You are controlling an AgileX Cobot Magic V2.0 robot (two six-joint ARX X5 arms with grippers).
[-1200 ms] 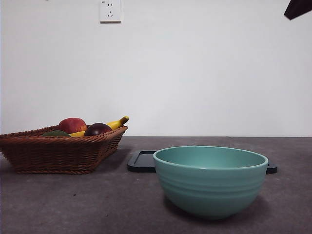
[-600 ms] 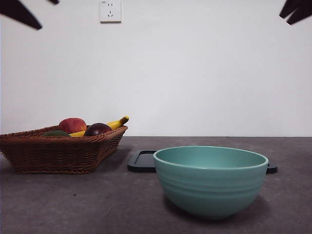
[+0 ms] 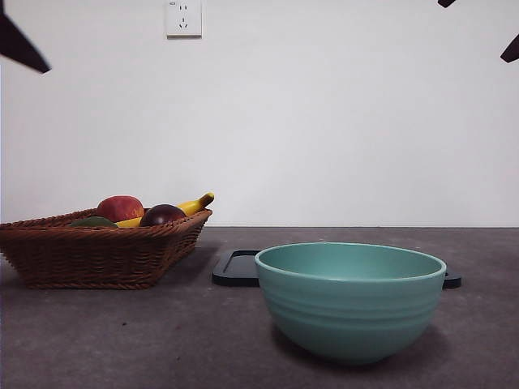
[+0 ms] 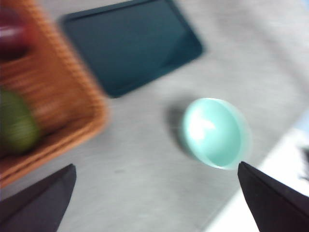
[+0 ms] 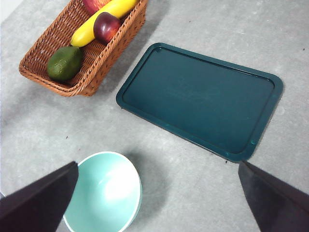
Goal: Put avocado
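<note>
The avocado (image 3: 93, 221) is dull dark green and lies in the brown wicker basket (image 3: 97, 259) at the left of the table. It also shows in the right wrist view (image 5: 64, 63) at one end of the basket (image 5: 104, 55), and blurred in the left wrist view (image 4: 17, 123). My left gripper (image 4: 154, 203) is open and empty, high above the table between basket and bowl. My right gripper (image 5: 154, 203) is open and empty, high above the bowl and tray. The front view shows only black tips at its top corners (image 3: 20, 44) (image 3: 511, 49).
A red apple (image 3: 120, 207), a dark maroon fruit (image 3: 162, 215) and a banana (image 3: 195, 204) share the basket. A teal bowl (image 3: 350, 300) stands at the front. A dark flat tray (image 3: 235, 267) lies behind it. A white wall with a socket (image 3: 183, 18) closes the back.
A black arm tip came into view at the top left and shifted down towards the edge. The top right tips spread apart. Nothing on the table moved.
</note>
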